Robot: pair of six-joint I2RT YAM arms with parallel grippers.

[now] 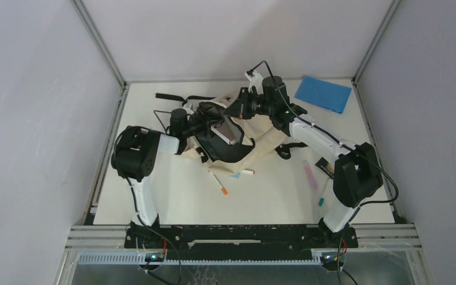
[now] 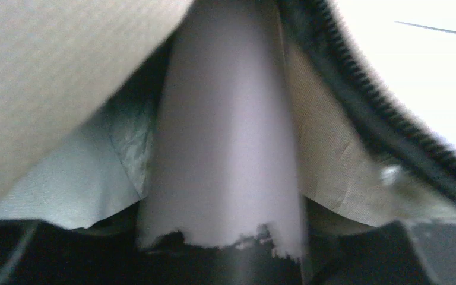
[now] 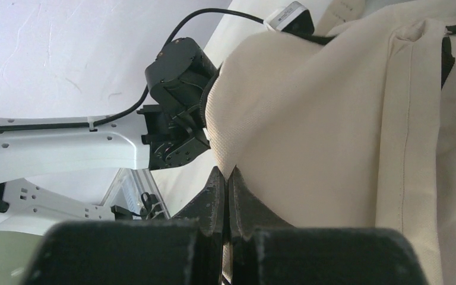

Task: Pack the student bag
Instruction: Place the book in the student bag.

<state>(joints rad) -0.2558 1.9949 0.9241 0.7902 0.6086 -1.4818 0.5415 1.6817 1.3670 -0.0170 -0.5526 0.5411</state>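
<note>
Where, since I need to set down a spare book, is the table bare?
Widest bare patch: the near middle of the white table, between the orange-tipped white pen and the pink marker. A smaller one: far-left corner, beyond the cream fabric backpack's black strap. Crowded: the middle under the backpack, and the right side around marker, teal-tipped pen and flat blue notebook.

- Left arm [image 1: 154, 145]: shoulder block at the near left, elbow bent, forearm reaching right and away from the base.
- Left tool [image 1: 206, 126]: held low, pointing right. Jaw spacing unclear, as the wrist view is too close and blurred.
- Right arm [image 1: 314, 133]: stretched far and leftward, wrist apparently raised above the left one.
- Right tool [image 3: 228, 178]: fingers pressed together, pinching a fold of the student bag [image 3: 332, 119].
</note>
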